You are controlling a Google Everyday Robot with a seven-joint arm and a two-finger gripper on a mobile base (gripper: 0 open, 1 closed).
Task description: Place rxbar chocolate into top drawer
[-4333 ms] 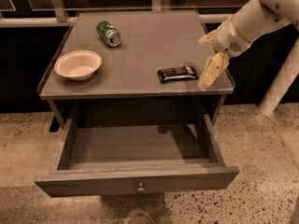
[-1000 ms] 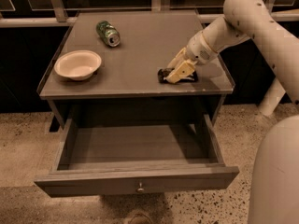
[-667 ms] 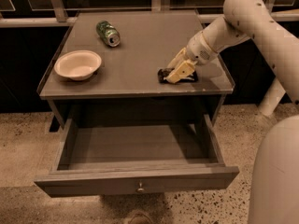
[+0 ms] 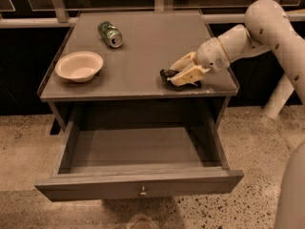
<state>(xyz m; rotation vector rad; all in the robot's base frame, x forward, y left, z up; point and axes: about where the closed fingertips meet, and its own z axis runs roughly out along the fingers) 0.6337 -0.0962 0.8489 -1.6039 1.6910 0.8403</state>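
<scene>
Black wrapper is what you want to watch: the chocolate bar (image 4: 165, 73) lies flat on the table (image 4: 143, 46) near its right front corner, and only its dark left end and a bit of its right end show past the gripper (image 4: 175, 74), which sits low over it, touching or all but touching the tabletop. The two cream fingers (image 4: 187, 76) look drawn in on the bar, one on the far side and one on the near side, with the bar between their tips, so I judge the grip made rather than pending (though the bar has not left the surface). To do this step well, lift straight up first and only a little, because a thin glossy wrapper will likely slip or pivot if you drag it sideways. Check that the bar rises with the fingers before you travel. Then bring it toward you over the front edge of the table and down into the drawer (image 4: 138, 180), which stands pulled fully out below, its knob (image 4: 142, 192) at the near centre. Aim for the middle of the drawer floor, away from the right wall, and let go low. The can (image 4: 110, 34) and the bowl (image 4: 79, 66) are well apart on the left, out of your path.
</scene>
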